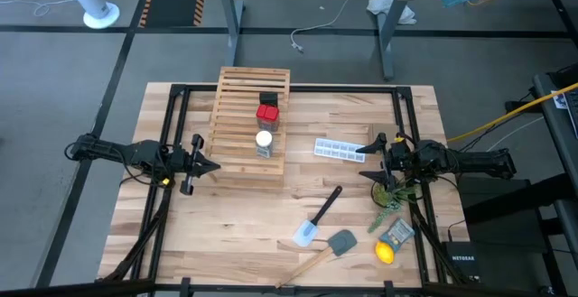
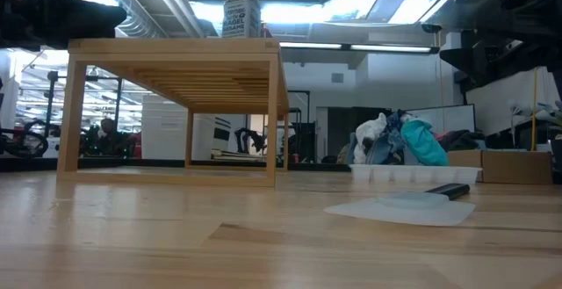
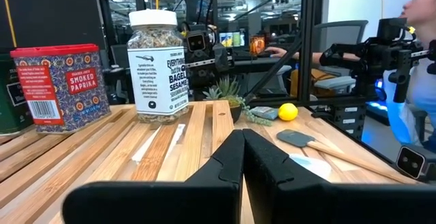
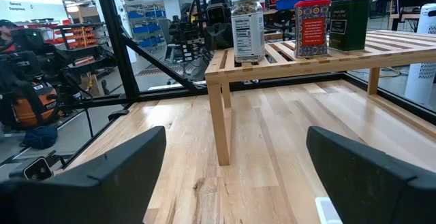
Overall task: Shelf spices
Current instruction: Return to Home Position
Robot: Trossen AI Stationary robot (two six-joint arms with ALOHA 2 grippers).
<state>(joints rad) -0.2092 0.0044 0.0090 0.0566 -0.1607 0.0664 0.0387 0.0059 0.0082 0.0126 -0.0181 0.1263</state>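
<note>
Hovering at the side of the shelf [image 1: 237, 107], the left gripper [image 3: 243, 142] has its fingers pressed together; on the slats just ahead stands the clear jar [image 3: 158, 64]; to its left the red tin [image 3: 61, 84], then the black tin [image 1: 268, 99]; across the table the right gripper [image 4: 236, 146] is spread wide, facing the shelf.

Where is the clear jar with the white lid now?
In the high view the clear jar stands on the wooden shelf, right of its middle, next to the red can.
</note>
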